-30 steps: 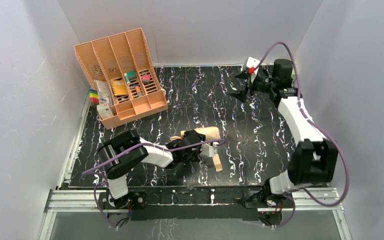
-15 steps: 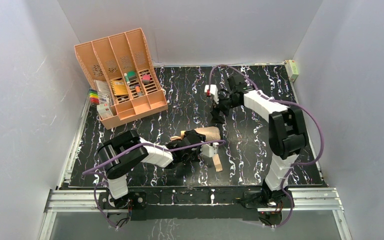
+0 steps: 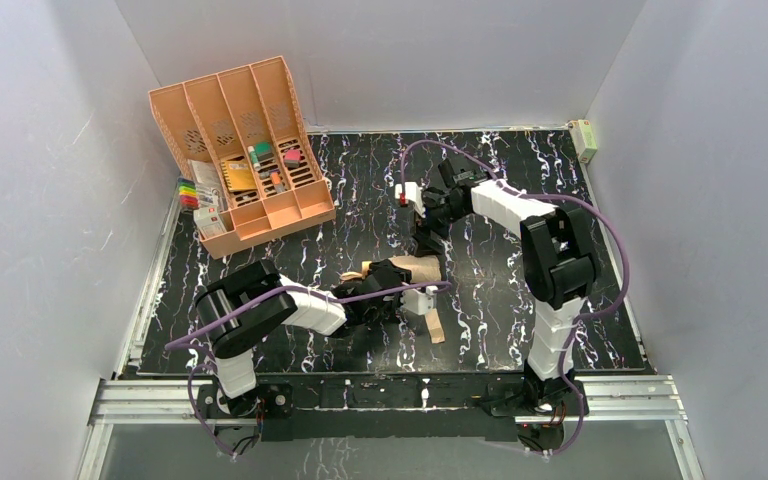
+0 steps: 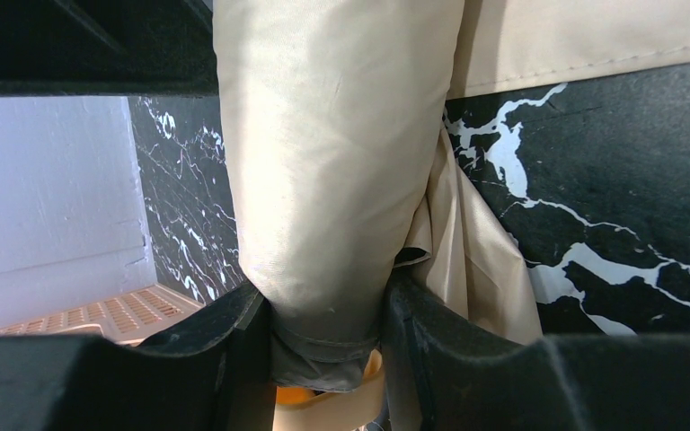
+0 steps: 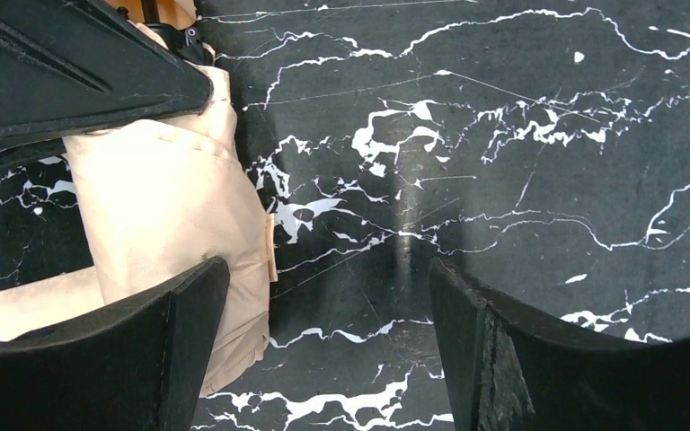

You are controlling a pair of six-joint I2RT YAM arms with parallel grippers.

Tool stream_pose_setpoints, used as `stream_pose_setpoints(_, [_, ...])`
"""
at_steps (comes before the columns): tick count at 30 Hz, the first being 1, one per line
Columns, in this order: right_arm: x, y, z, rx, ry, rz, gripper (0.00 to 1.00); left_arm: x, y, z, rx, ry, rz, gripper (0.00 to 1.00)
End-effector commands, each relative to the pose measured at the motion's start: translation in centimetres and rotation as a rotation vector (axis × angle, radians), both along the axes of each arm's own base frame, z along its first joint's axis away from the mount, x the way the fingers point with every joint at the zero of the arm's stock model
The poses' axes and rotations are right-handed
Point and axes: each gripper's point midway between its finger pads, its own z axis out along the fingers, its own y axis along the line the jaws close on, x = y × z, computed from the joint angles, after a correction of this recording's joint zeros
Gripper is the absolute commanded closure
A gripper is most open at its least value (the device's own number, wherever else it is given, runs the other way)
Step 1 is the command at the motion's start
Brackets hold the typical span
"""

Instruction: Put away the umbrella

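Note:
The umbrella (image 3: 423,266) is a pale peach-beige fabric roll lying at the middle of the table, with a tan strap (image 3: 436,326) trailing toward the near edge. My left gripper (image 3: 396,284) is shut on it from the left. In the left wrist view the rolled fabric (image 4: 332,171) is squeezed between both black fingers of the left gripper (image 4: 328,337). My right gripper (image 3: 428,236) hangs open just beyond the umbrella's far side. In the right wrist view the right gripper (image 5: 323,350) has only table between its jaws, and the umbrella (image 5: 171,215) lies by its left finger.
An orange-peach slotted organizer (image 3: 245,150) with small items stands at the back left, its edge also showing in the left wrist view (image 4: 99,314). Coloured markers (image 3: 188,192) lie beside it. A small box (image 3: 584,138) sits in the back right corner. White walls surround the table.
My right arm came down from above the back of the table to the table's middle and now hovers by the umbrella. The left arm and the umbrella have not moved.

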Motion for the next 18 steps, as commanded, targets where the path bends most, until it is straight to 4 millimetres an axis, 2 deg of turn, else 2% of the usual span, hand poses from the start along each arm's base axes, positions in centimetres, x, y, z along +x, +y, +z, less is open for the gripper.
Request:
stream_pose_setpoints(1, [-2.3,0.5,-0.2,-0.002,0.083,0.082,0.1,-5.6,3.9,-8.4,0.242,0.277,-0.11,1.0])
stream_pose_setpoints(4, [-2.6,0.8,1.2,0.03,0.084,0.09,0.08,-5.6,3.9,-8.5,0.245,0.278,-0.111,1.0])
stream_pose_setpoints(7, [-1.5,1.6,4.3,0.114,0.017,0.057,0.04,-5.6,3.9,-8.6,0.247,0.279,-0.111,1.0])
stream_pose_setpoints(11, [-1.9,2.3,8.5,0.24,-0.016,0.084,0.03,-5.6,4.0,-8.5,0.249,0.274,-0.107,1.0])
stream_pose_setpoints(14, [-3.0,2.1,8.8,0.242,0.01,0.117,0.01,-5.5,4.1,-8.4,0.248,0.266,-0.103,1.0])
stream_pose_setpoints(18, [-3.4,1.1,6.0,0.146,0.08,0.103,0.02,-5.5,4.1,-8.3,0.249,0.264,-0.103,1.0])
